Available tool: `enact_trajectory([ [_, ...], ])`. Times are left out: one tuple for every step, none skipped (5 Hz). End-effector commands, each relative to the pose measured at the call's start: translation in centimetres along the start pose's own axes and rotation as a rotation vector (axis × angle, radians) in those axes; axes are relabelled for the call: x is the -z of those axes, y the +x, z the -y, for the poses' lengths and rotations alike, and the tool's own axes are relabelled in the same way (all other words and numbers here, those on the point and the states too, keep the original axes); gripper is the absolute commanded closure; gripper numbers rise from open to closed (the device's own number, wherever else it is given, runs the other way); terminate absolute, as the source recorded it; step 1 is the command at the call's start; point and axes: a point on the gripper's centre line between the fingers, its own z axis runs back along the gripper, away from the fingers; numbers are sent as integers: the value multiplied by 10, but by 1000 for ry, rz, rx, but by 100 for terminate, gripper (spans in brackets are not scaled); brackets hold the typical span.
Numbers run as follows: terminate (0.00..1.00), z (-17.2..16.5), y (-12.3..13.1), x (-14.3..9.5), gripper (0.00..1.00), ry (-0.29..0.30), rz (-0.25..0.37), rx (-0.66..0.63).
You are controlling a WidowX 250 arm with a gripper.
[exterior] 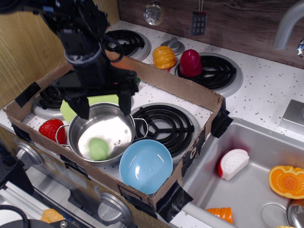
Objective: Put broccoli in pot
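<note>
The broccoli (pixel 99 148) lies in the pot (pixel 124 124), below the gripper (pixel 103 105), whose jaws are spread and empty.

Black arm, looped cables, two-fingered claw (pixel 104 101)

I see a light-green bumpy plastic broccoli (pixel 98 148) inside the shiny silver steel pot (pixel 124 118), a light-blue round plastic bowl (pixel 146 166), a red plastic strawberry (pixel 50 128), a brown cardboard tray (pixel 166 78) with black tape, and a white black-speckled stovetop (pixel 266 92).
</note>
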Motion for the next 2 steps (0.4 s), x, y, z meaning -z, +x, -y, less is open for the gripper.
enact_trajectory([
  [0,-5,6,-27,0,26,54,53],
  [100,-5,6,-27,0,26,54,53],
])
